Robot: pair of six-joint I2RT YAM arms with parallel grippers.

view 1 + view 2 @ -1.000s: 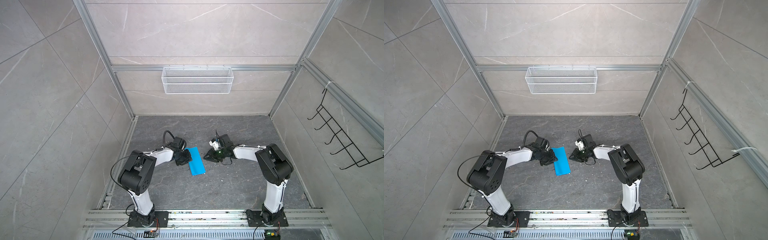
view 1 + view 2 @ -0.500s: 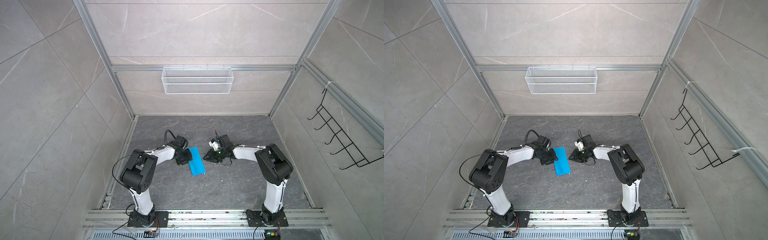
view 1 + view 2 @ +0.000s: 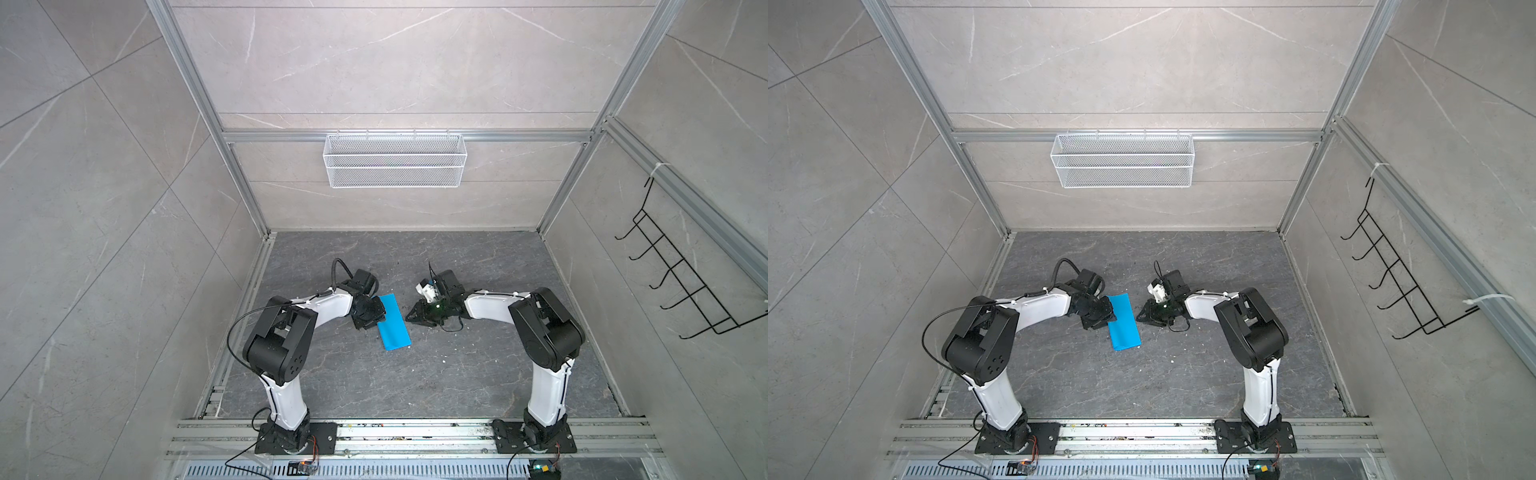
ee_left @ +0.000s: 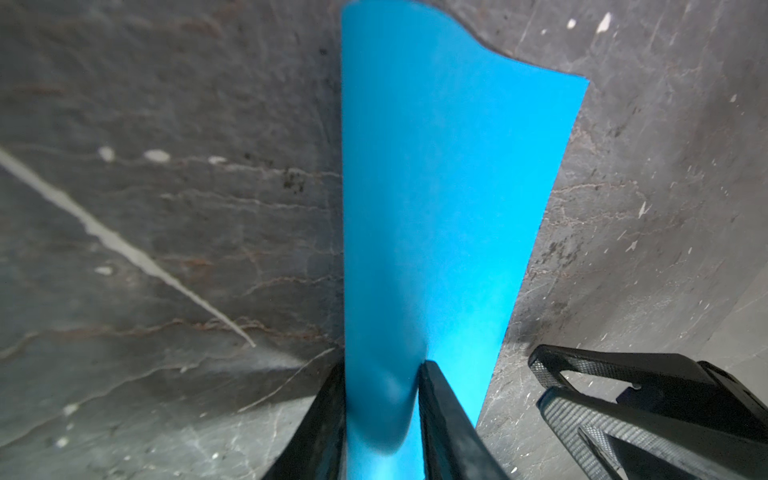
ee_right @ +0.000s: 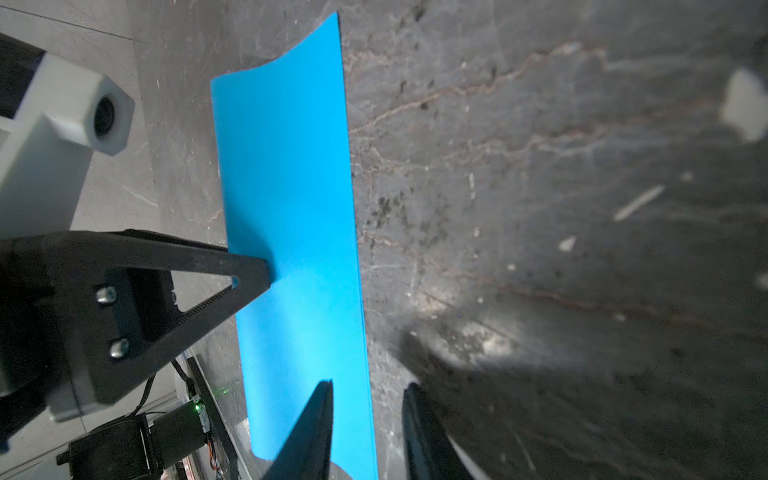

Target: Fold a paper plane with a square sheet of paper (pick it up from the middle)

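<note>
1. Since a second ago, little has shifted. The left arm (image 3: 328, 309) has edged its elbow slightly toward the wire basket (image 3: 395, 166). The blue paper (image 3: 395, 328) and the right arm (image 3: 490, 307) lie as they did.
2. In both top views the blue paper lies on the dark table (image 3: 457, 374), straight out from the basket's middle. It shows as a narrow oblong, its long edges running away from the basket, slightly askew. In the wrist views one short end curls up a little.
3. The left gripper (image 3: 380, 319) sits out from the basket's left half, at one long edge of the paper. In the left wrist view a ridge of paper bows up between its fingers (image 4: 440, 415) and touches both, so it is grasping the paper there.
4. The right gripper (image 3: 409, 319) sits out from the basket's right half, just beside the paper's opposite long edge. In the left wrist view it is apart from the paper. Its jaws are parted and empty, so it is released.
</note>
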